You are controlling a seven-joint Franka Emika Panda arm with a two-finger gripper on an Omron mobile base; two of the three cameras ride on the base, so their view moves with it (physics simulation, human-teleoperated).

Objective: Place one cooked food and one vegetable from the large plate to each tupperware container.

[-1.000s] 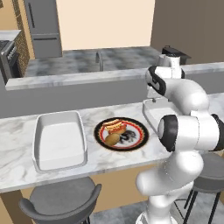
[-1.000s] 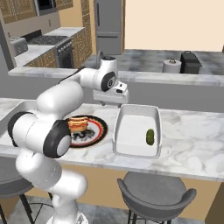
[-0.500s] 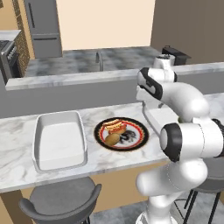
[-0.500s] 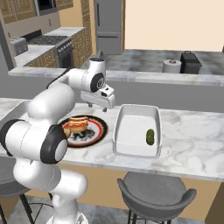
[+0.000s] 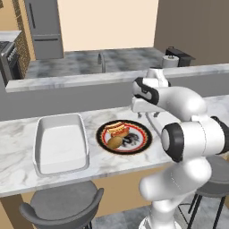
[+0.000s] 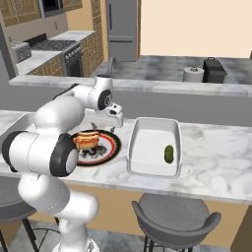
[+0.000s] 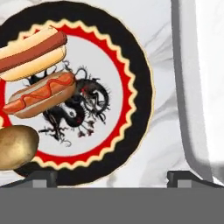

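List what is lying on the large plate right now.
The large plate holds two hot dogs in buns and a potato, beside its black dragon pattern. The buns cover part of the pattern and whatever is beneath them cannot be seen.

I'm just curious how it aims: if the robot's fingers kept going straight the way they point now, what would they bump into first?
Probably the large plate: the gripper, fingers spread open, looks down on its black rim and patterned centre. The hot dogs and potato lie off to one side. Depth is hard to judge.
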